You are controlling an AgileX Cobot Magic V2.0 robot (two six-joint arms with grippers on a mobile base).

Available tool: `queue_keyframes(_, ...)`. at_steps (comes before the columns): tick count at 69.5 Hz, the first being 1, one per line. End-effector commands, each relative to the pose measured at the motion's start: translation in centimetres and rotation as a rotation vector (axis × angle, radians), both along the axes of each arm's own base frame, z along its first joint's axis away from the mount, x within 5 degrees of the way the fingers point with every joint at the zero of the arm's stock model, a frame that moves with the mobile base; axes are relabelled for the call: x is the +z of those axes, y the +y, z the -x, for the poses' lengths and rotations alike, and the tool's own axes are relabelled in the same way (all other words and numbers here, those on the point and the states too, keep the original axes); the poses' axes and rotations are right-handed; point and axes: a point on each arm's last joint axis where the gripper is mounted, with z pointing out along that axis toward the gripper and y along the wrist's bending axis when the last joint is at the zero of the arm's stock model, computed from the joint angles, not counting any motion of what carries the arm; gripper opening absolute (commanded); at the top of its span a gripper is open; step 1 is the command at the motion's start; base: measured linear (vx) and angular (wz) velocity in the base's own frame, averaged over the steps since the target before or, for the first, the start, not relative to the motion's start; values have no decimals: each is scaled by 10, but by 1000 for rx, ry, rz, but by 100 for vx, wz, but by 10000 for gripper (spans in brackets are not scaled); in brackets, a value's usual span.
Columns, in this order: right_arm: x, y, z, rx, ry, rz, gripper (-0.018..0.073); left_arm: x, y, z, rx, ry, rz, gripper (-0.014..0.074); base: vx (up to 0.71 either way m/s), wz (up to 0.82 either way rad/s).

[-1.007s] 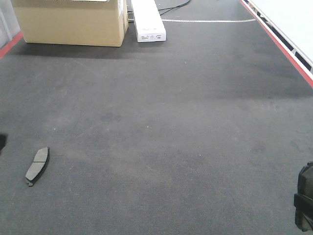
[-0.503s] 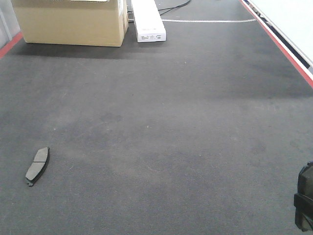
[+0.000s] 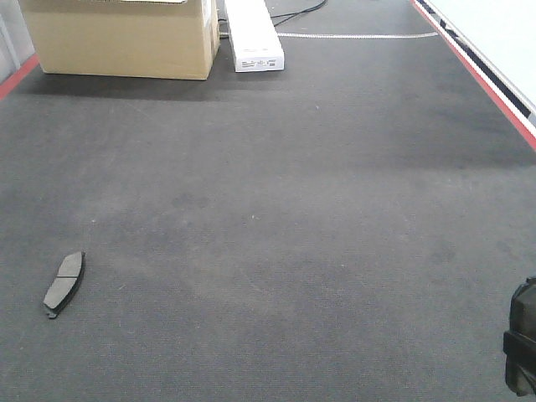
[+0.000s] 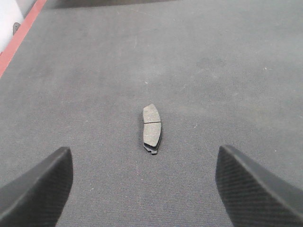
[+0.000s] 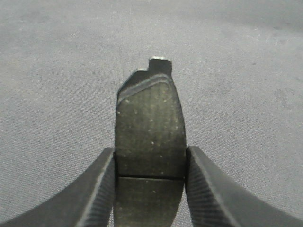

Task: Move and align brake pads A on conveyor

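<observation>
One brake pad A (image 3: 64, 283) lies flat on the charcoal conveyor (image 3: 293, 209) at the near left. The left wrist view shows the same pad (image 4: 152, 127) lengthwise ahead of my left gripper (image 4: 149, 189), which is open and wide apart, with bare belt between its fingers (image 4: 40, 189). My right gripper (image 5: 150, 155) is shut on a second brake pad A (image 5: 150, 118), gripped across its middle groove and held above the belt (image 5: 246, 71). In the front view a finger of my right gripper and the pad it holds show at the lower right edge.
A cardboard box (image 3: 121, 38) and a long white box (image 3: 253, 33) stand at the far end of the belt. A red edge stripe (image 3: 477, 75) runs along the right side, and another (image 3: 17, 75) at the far left.
A dark bit of my left arm at the front view's left edge has slid out of sight. The pad on the belt and the right arm have not moved.
</observation>
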Motion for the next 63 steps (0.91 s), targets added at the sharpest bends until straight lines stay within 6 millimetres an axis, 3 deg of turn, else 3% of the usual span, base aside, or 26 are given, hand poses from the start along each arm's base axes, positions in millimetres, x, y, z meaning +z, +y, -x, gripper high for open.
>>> queue_keyframes(1,17,0,-5,-2,-115,-12,-7,12,-1,-3,-4,-77,9,575,0,0)
queue_keyframes(63,17,0,-5,-2,-117,-12,-7,12,-1,-3,-4,-77,9,575,0,0)
